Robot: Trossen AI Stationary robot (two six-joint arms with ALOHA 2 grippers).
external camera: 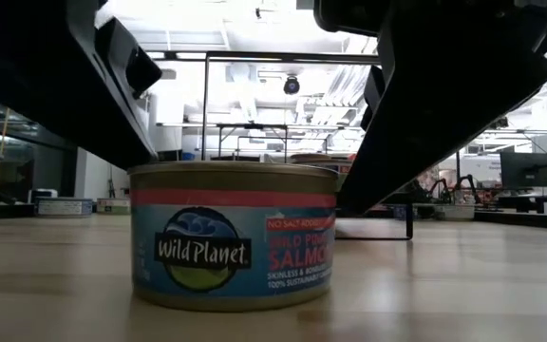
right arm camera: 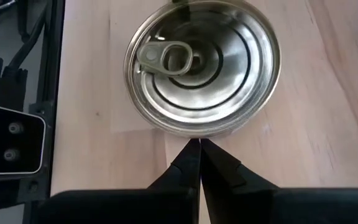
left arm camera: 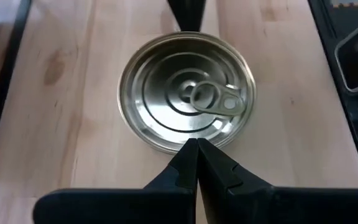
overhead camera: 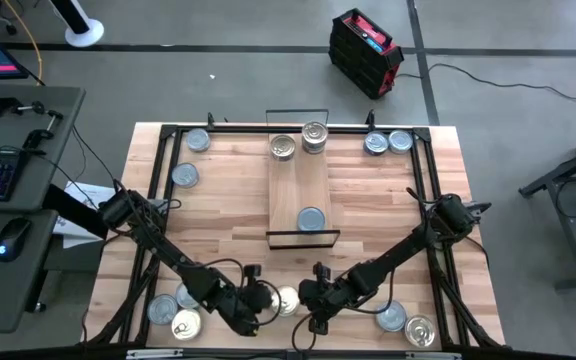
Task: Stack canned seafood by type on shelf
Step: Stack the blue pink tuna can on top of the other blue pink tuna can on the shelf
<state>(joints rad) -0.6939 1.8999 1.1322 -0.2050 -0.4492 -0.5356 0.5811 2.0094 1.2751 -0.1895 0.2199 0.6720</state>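
A round tin with a shiny ring-pull lid [overhead camera: 288, 300] stands on the tabletop near the near edge; the low view shows its blue salmon label [external camera: 233, 233]. My left gripper [overhead camera: 265, 298] is shut at its left side and my right gripper [overhead camera: 311, 297] is shut at its right side. The shelf [overhead camera: 298, 185] lies farther back at the table's middle. It carries a silver-lidded tin [overhead camera: 283, 148], a small stack [overhead camera: 314, 135] and a blue-grey-topped tin [overhead camera: 311, 218]. My left gripper [left arm camera: 196, 149] has its shut fingertips against the tin's rim [left arm camera: 169, 146] on the side toward the table's left, coming in slanting down. The tin stands upright on the tabletop. My right gripper [right arm camera: 195, 149] meets the opposite rim [right arm camera: 179, 132] with shut fingertips, from the table's right.
More tins lie scattered about: two at the far left [overhead camera: 197, 141], two at the far right [overhead camera: 375, 143], several at the near left [overhead camera: 186, 323] and two at the near right [overhead camera: 420, 330]. A black frame [overhead camera: 168, 130] borders the tabletop. Bare wood lies on both sides of the shelf.
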